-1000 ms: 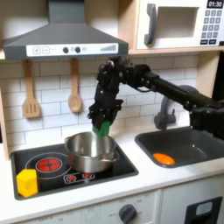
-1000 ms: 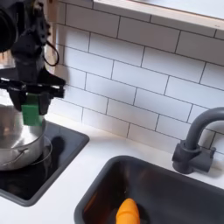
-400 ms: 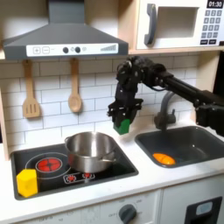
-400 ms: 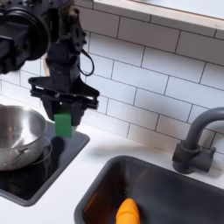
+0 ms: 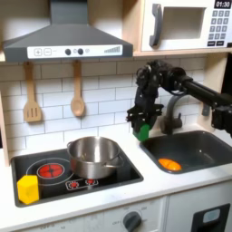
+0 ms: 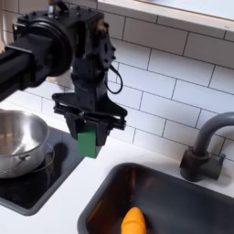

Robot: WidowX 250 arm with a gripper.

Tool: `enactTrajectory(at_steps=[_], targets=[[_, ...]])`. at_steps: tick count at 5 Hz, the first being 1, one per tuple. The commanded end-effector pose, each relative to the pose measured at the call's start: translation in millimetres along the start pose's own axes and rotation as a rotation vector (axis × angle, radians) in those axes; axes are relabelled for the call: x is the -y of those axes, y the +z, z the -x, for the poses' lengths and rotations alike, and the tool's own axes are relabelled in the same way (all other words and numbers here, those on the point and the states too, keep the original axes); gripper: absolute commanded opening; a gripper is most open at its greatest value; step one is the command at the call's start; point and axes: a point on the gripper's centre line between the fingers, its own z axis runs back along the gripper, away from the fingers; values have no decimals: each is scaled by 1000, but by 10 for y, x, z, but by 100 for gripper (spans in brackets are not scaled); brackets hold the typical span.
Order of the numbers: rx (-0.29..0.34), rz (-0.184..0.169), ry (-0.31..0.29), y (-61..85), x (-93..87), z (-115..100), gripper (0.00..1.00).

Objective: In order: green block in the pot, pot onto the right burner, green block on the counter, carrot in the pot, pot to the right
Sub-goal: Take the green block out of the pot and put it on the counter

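Note:
My gripper [image 5: 142, 127] [image 6: 87, 139] is shut on the green block [image 5: 142, 130] [image 6: 87, 143], holding it in the air above the strip of counter [image 5: 145, 161] [image 6: 78, 187] between stovetop and sink. The silver pot [image 5: 93, 155] [image 6: 18, 142] stands on the burner at the first exterior view's right of the stovetop, and what shows of its inside is bare. The orange carrot [image 5: 169, 164] [image 6: 133, 221] lies in the dark sink [image 5: 192, 148] [image 6: 174, 196].
A yellow block [image 5: 28, 188] sits at the stovetop's front left corner in the first exterior view. The dark faucet [image 5: 170, 115] [image 6: 205, 146] rises behind the sink. Two wooden utensils [image 5: 33, 98] hang on the tiled wall below the hood.
The gripper carried the green block from above the pot's rim rightward, away from the stovetop, to over the counter strip beside the sink. Pot and carrot stayed put.

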Motion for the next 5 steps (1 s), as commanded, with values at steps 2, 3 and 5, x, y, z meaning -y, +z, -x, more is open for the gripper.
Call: enactTrajectory(at_steps=[2,3,5], targets=[[-44,-40,18,-170,-93,106,0],[-62,-44,1,-200,-40,154,0],[-101,-66,-8,-193,-101,205,100]])
